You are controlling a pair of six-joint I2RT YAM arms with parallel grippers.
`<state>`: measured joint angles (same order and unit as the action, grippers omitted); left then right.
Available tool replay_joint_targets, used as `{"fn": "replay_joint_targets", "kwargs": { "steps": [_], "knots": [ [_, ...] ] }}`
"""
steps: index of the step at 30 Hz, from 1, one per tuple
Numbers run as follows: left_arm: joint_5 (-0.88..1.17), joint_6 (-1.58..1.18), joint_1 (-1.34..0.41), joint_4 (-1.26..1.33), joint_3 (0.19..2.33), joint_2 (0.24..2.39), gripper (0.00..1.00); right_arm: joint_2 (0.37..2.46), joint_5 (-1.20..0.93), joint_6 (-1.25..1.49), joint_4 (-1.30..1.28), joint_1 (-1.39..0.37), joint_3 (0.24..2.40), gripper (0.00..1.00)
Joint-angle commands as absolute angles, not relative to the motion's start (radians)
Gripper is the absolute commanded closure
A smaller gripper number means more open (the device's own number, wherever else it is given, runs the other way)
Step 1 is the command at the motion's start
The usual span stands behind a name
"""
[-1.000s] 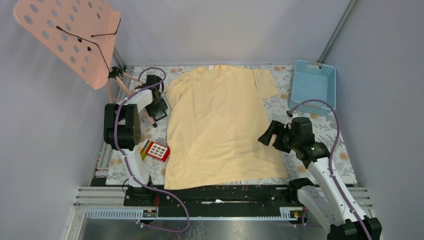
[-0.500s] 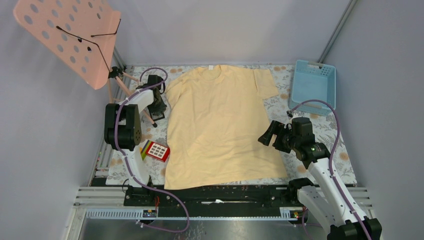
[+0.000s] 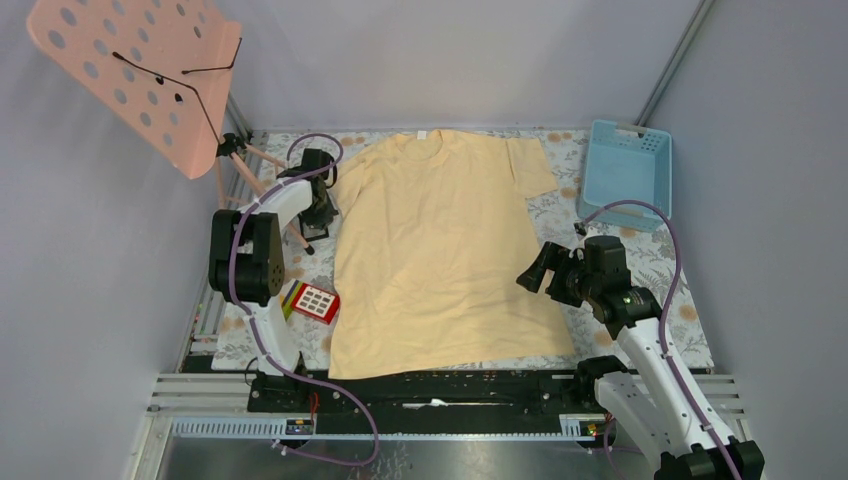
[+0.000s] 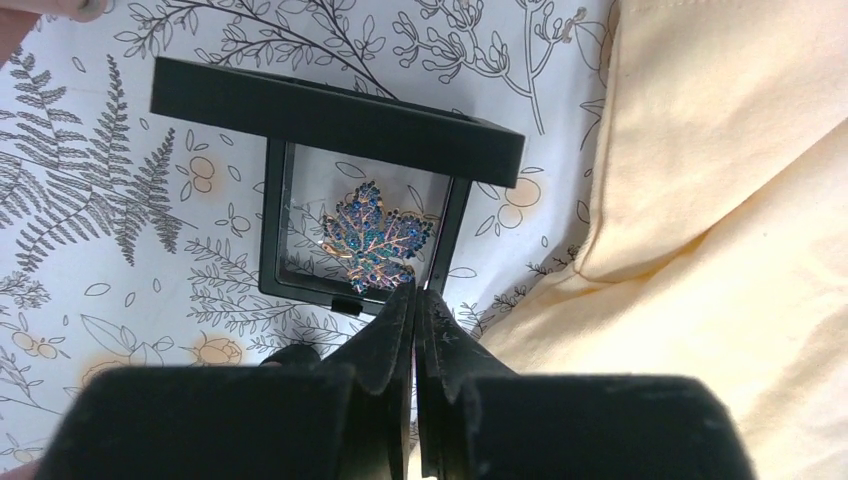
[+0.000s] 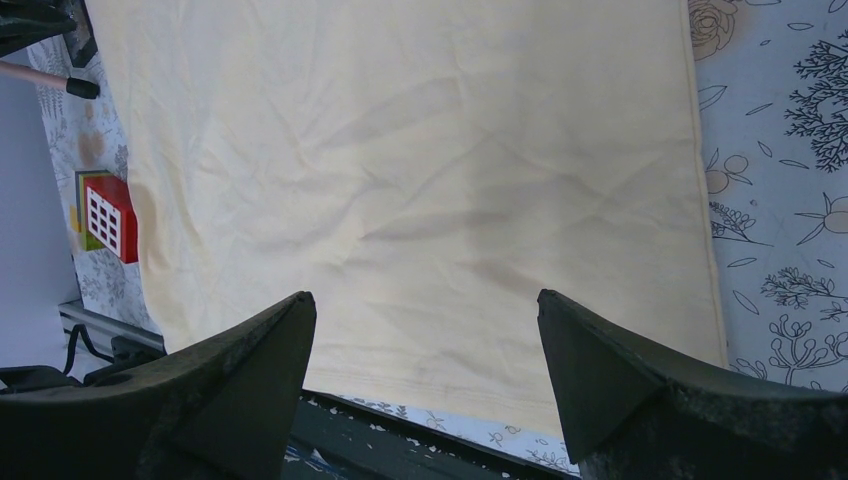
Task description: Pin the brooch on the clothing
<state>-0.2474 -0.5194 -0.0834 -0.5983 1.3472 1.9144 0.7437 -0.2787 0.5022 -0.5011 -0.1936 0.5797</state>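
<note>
Brooch [image 4: 378,242] lies inside black display case [image 4: 335,120].

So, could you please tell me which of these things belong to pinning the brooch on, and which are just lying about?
Part of the job:
- brooch, lying in its black display frame
- yellow T-shirt

Just lying about:
- red keypad toy
- blue basket
- pink perforated stand

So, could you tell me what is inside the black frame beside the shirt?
The brooch, a blue leaf shape, lies in the frame. Its lower tip is hidden behind the shut left gripper, so whether it is gripped cannot be seen.
</note>
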Motion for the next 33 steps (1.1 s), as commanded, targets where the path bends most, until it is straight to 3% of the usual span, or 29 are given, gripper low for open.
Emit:
{"fn": "replay_joint_targets", "kwargs": {
  "steps": [1,10,27,33],
  "knots": [
    [-0.3,-0.502,-0.089,-0.594,1.348,1.849,0.97,0.733,-0.265,0.503,-0.517,-0.198,0.584,0.11],
    [-0.433,-0.431,-0.113,-0.63,1.429,1.907,0.71,0.729,-0.267,0.503,-0.521,-0.198,0.594,0.11],
    [-0.446,-0.377,-0.132,-0.622,1.479,1.995,0.59,0.748,-0.265,0.492,-0.511,-0.198,0.599,0.11],
    [-0.478,-0.374,-0.13,-0.633,1.494,2.009,0.59,0.756,-0.265,0.492,-0.506,-0.198,0.601,0.11]
  ]
}}
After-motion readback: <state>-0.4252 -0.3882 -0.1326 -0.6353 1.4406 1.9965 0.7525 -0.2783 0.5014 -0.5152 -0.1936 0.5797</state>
